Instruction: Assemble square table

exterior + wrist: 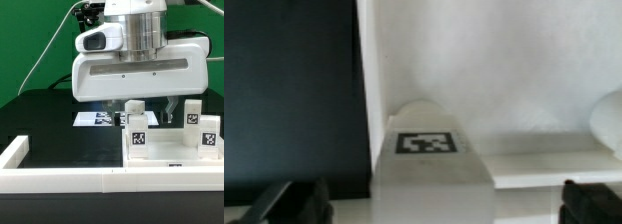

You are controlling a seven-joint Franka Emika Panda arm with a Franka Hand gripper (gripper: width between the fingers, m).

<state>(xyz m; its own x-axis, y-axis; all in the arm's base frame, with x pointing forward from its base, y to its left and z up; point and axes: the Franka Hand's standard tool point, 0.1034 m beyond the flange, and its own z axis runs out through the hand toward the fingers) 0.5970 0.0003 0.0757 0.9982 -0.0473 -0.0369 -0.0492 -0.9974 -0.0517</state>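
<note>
The square table's white slab (170,152) lies on the black table, toward the exterior view's right, with tagged white legs standing on it: one at the near corner (138,136) and two further right (190,116) (209,138). My gripper (150,112) hangs just above the slab, open. In the wrist view a white leg (430,150) with a square tag runs up between my dark fingertips (295,203). Both jaws stand well apart from the leg, and nothing is held. The pale slab surface (509,70) fills the space beyond the leg.
A long low white border wall (60,180) runs along the front and turns back at the exterior view's left (12,152). The marker board (95,119) lies flat behind the slab. Black table surface (50,120) spreads to the left.
</note>
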